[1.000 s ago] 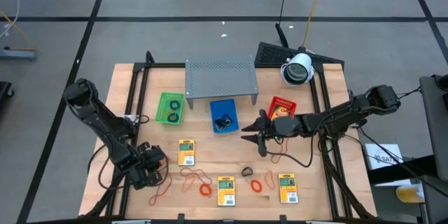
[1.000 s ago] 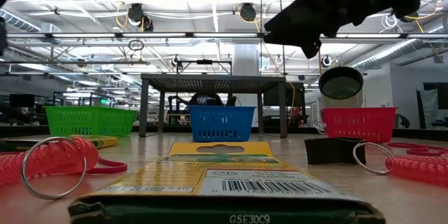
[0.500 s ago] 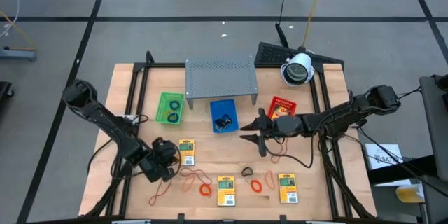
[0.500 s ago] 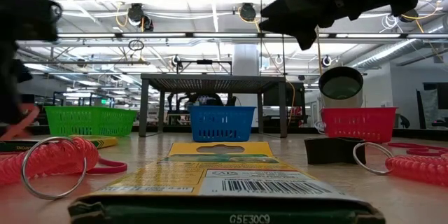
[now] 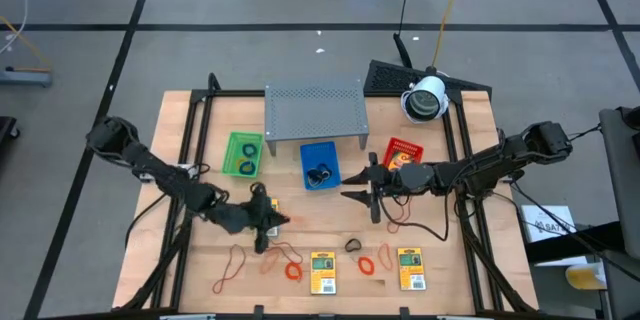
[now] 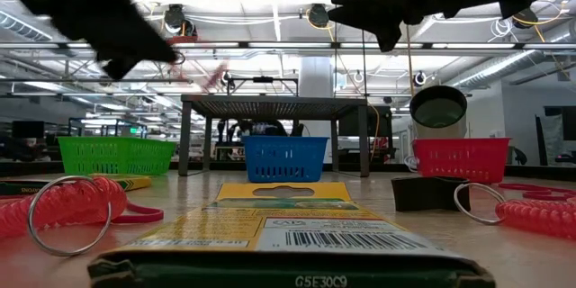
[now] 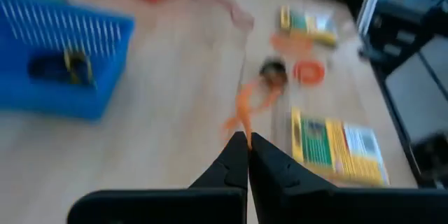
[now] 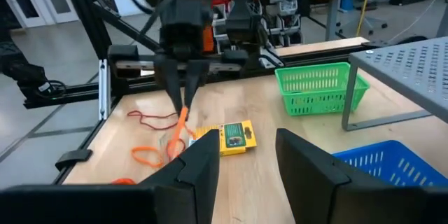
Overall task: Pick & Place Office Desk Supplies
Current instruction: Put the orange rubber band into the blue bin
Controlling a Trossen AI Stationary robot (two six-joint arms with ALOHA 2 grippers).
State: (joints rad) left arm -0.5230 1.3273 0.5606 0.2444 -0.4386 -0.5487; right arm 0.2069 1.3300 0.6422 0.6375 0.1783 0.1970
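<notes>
While the left gripper [image 5: 268,222] hangs above the table near its middle, its fingers [image 7: 236,155] are pinched together on an orange band [image 7: 245,109], which dangles from the tips clear of the wood. From the right wrist view the same band [image 8: 179,127] hangs down toward a yellow packet [image 8: 232,137] lying flat just beside and below it, with a dark red loop [image 8: 155,119] and an orange loop [image 8: 146,156] on the boards nearby.

Over by the red tray [image 5: 402,150], the right gripper [image 5: 362,194] is held off the table with its fingers [image 8: 198,164] spread apart and nothing between them; it points across the table toward the left arm.

Along the near edge lie two more packets [image 5: 322,271], a red coil [image 5: 367,264], a dark clip [image 5: 352,246] and thin red loops [image 5: 285,253], all well apart from the trays. The third packet sits below the left gripper. The green tray [image 5: 232,156] holds small rings, the blue tray [image 5: 306,162] holds a dark clip, and both stand in front of the grey shelf [image 5: 314,108]. Down at table level a packet [image 6: 280,225] fills the foreground, a red coil on a key ring [image 6: 65,205] to one side.
</notes>
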